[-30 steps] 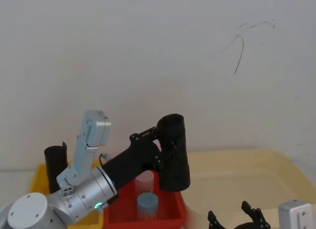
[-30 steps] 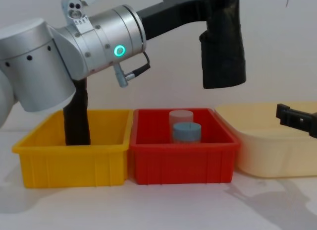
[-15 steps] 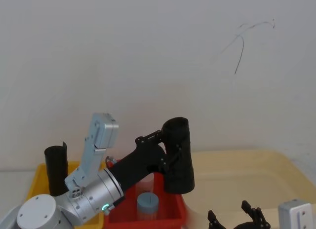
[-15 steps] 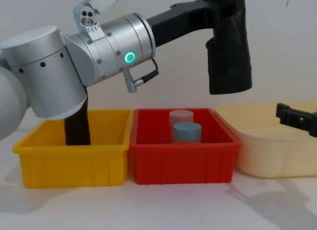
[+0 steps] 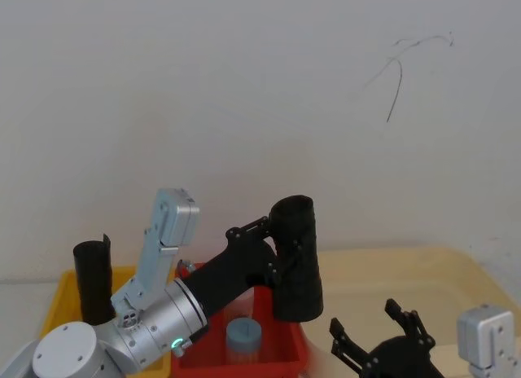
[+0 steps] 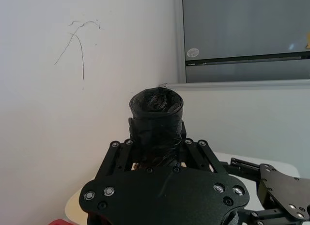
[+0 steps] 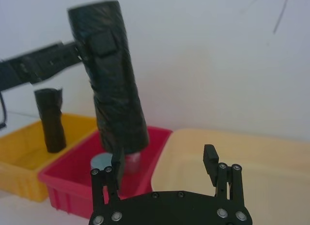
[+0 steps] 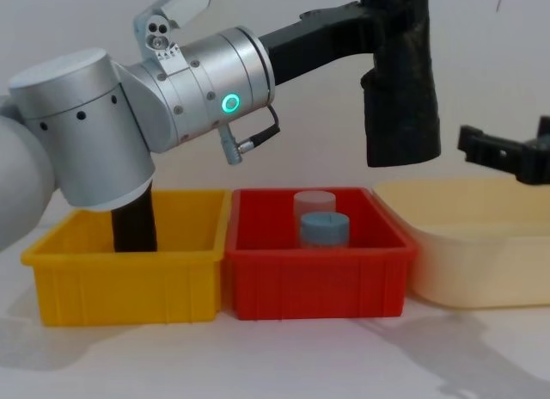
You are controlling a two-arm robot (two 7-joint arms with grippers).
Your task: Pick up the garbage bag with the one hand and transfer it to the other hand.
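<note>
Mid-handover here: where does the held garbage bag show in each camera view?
Head view: garbage bag lower centre, clamped by the left gripper.
Left wrist view: between that gripper's fingers, end-on to the camera.
Right wrist view: tilted, beyond the open right gripper.
Chest view: top, right of centre.
Shared landmark: red bin beneath it in head, right wrist, chest views.

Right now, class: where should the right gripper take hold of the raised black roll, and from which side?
Probably the bare lower half of the black roll, from the robot's right: it hangs nearly upright, the left gripper clamps its upper part, and the open right gripper sits on that side.
</note>
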